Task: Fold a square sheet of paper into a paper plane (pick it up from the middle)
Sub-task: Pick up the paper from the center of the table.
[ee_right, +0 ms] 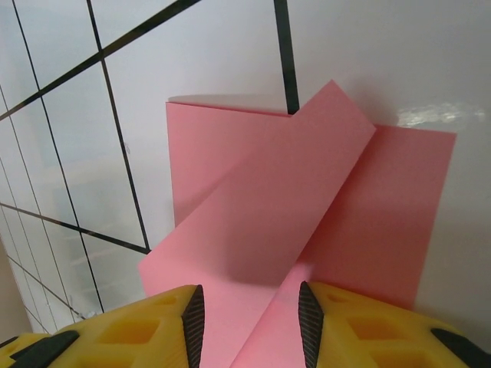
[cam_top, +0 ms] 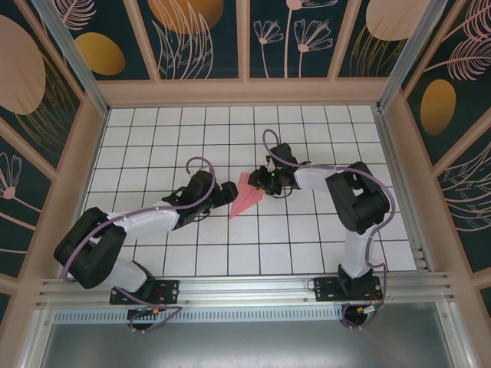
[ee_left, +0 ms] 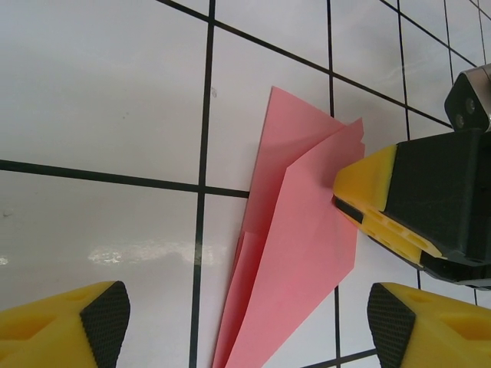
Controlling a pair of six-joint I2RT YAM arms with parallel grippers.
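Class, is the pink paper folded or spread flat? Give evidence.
Folded: the paper is a narrow wedge with overlapping flaps, not a square.

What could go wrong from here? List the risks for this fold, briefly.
1. The right pincer straddles a raised flap of the pink paper; pulling away may drag the flap open.
2. The left pincer hangs open, gripping nothing, so the paper could slide on the glossy tiles.
3. The layer edges at the wide end look staggered; later creases may come out lopsided.
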